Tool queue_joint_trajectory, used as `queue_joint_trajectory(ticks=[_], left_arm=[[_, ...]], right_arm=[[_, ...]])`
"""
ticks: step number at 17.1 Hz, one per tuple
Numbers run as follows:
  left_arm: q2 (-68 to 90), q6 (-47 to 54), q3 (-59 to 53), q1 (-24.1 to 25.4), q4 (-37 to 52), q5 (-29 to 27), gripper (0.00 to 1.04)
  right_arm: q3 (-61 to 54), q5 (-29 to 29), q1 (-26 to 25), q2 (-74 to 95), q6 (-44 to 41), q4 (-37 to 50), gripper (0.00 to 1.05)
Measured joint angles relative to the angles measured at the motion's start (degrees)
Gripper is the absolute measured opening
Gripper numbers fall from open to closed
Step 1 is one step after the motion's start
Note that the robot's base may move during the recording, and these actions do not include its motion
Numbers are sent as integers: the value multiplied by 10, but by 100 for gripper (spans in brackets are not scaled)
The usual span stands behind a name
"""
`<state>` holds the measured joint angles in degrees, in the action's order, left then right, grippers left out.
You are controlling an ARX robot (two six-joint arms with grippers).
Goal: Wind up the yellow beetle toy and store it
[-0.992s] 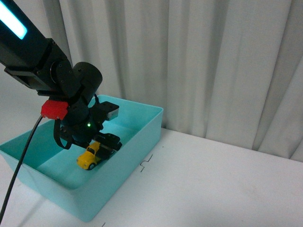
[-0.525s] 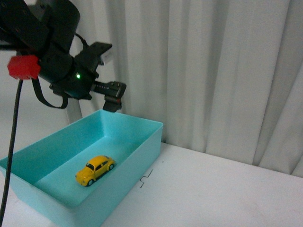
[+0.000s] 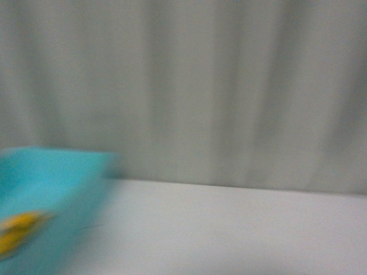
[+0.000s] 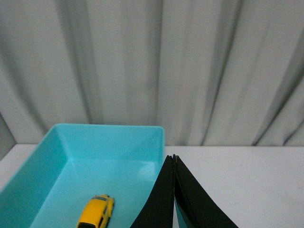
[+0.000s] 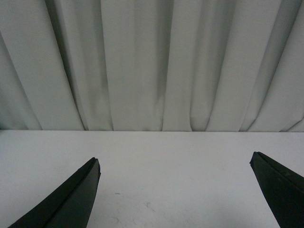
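The yellow beetle toy (image 4: 96,212) sits on its wheels on the floor of the teal bin (image 4: 109,127), apart from the walls and touched by nothing, so the storing looks done. The front view is heavily smeared and gives only a yellow blur inside a teal shape at the left edge. The left gripper (image 4: 174,160) hangs by the bin's right side wall with its fingers (image 4: 159,204) pressed together and holding nothing. The right gripper (image 5: 174,159) is over the bare table (image 5: 152,142), facing the curtain (image 5: 142,61), with its fingers (image 5: 71,204) spread wide and empty. The toy looks light, rigid and glossy. Its rounded roof would probably slip out of a pinch, so the flatter flanks between the wheels seem the better place to grip, squeezing across its width. A gentle squeeze should do. The wheels probably roll freely, so a nudge along its length could send it skating across the smooth floor.
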<state>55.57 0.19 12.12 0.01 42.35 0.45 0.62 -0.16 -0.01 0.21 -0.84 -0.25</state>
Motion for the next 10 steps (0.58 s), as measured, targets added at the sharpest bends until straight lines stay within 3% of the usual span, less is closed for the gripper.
queue_joint_trajectory(ticks=[10], left_arm=[[-90,0,-52,-2,-33,-3,2]], right_arm=[[0,2,0,0,0,0,98]])
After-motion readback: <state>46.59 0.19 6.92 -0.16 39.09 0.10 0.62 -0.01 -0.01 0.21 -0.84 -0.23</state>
